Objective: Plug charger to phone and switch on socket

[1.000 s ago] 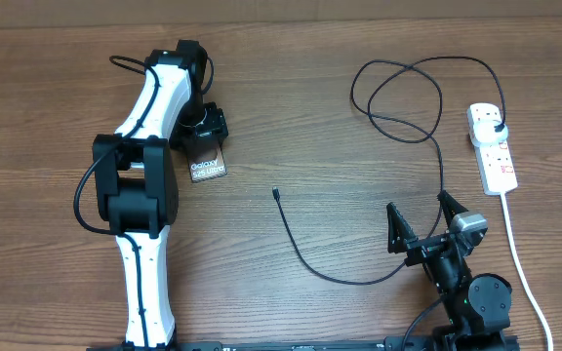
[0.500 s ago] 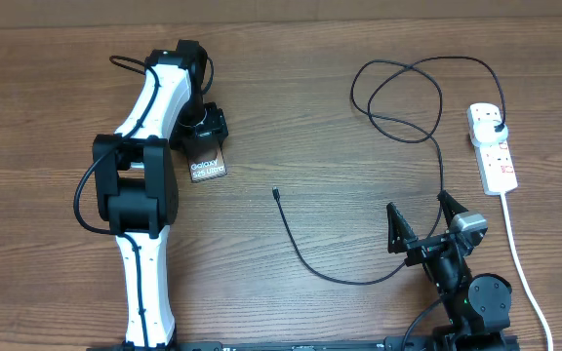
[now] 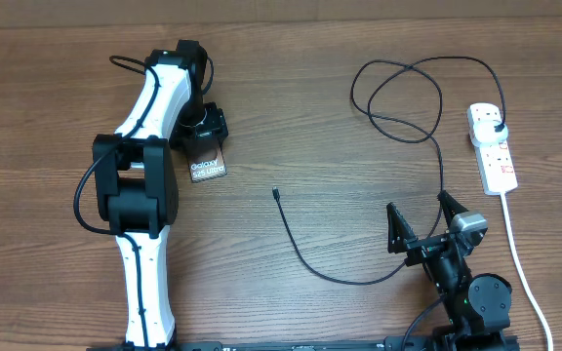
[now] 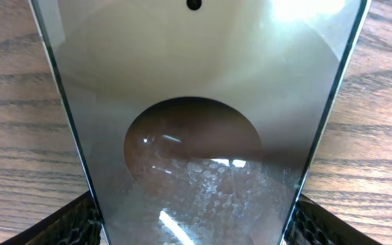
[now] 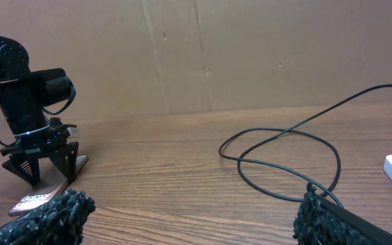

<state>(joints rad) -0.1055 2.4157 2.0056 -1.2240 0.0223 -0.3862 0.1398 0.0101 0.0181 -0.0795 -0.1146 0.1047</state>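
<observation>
1. Fingers (image 4: 70, 223) of the left tool (image 3: 206, 135) sit against the two long edges of the phone (image 3: 208, 162), pinching it across its width. In the left wrist view the glossy face fills the gap between them.
2. Seen from the right wrist, the phone looks tipped, with its held end raised and its lettered end down on the tabletop (image 3: 291, 88).
3. The right tool (image 3: 419, 210) is spread wide and empty near the front edge, well apart from the phone.
4. The charger (image 3: 288, 229) runs just beside the right tool. Its connector tip (image 3: 276, 193) lies loose on bare wood between the two arms, and its plug (image 3: 497, 127) sits in the socket (image 3: 494, 156) at the right, whose white cord (image 3: 521, 265) trails forward.
5. The step in hand looks like steadying the phone. Nothing is plugged into it yet.
6. The next move probably falls to the right tool: reach the tip, pinch the cable just behind it, and line it up with the phone's port. The port's position cannot be told, nor can the switch's state.
</observation>
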